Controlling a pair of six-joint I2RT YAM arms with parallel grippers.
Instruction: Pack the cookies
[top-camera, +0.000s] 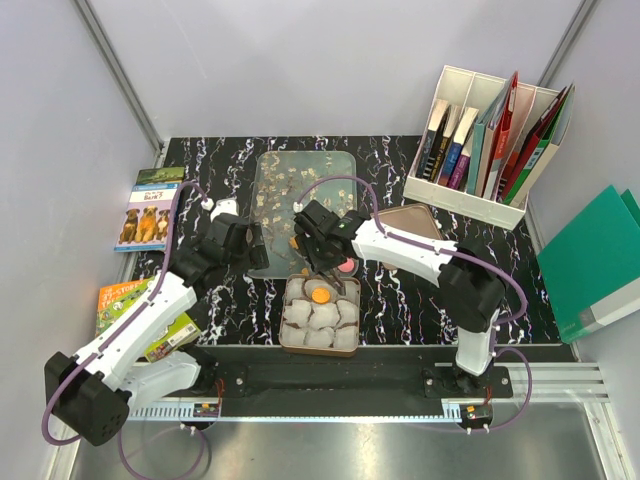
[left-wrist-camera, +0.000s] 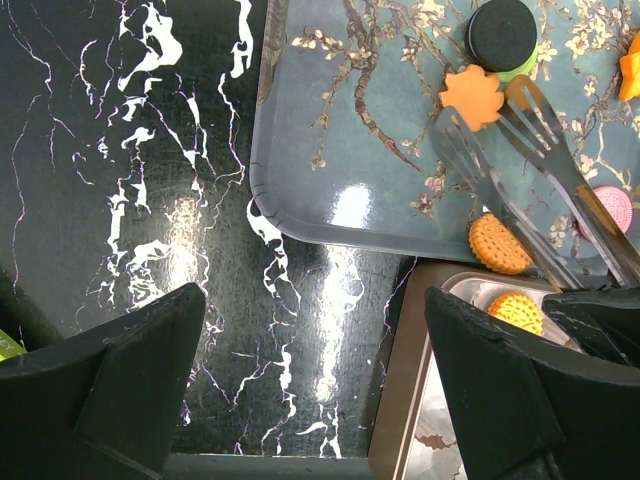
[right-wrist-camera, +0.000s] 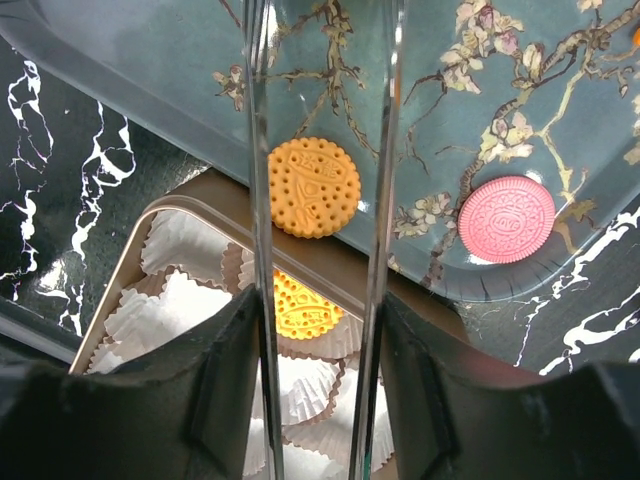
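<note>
The blossom-patterned tray (top-camera: 300, 175) holds loose cookies. In the left wrist view I see a black cookie (left-wrist-camera: 500, 33) on a green one (left-wrist-camera: 528, 70), an orange flower cookie (left-wrist-camera: 472, 97), a round orange cookie (left-wrist-camera: 498, 243) and a pink cookie (left-wrist-camera: 612, 208). One orange cookie (right-wrist-camera: 303, 305) lies in a paper cup inside the tin (top-camera: 289, 345). My right gripper (right-wrist-camera: 320, 310) is shut on metal tongs (left-wrist-camera: 480, 175), whose open, empty tips hover over the tray by the flower cookie. My left gripper (left-wrist-camera: 310, 310) is open and empty over the table left of the tin.
White paper cups (right-wrist-camera: 165, 310) fill the tin. A brown lid (top-camera: 412, 222) lies right of the tray. A white file box of books (top-camera: 480, 150) stands back right, a green binder (top-camera: 595, 260) at right, and books (top-camera: 150, 208) at left.
</note>
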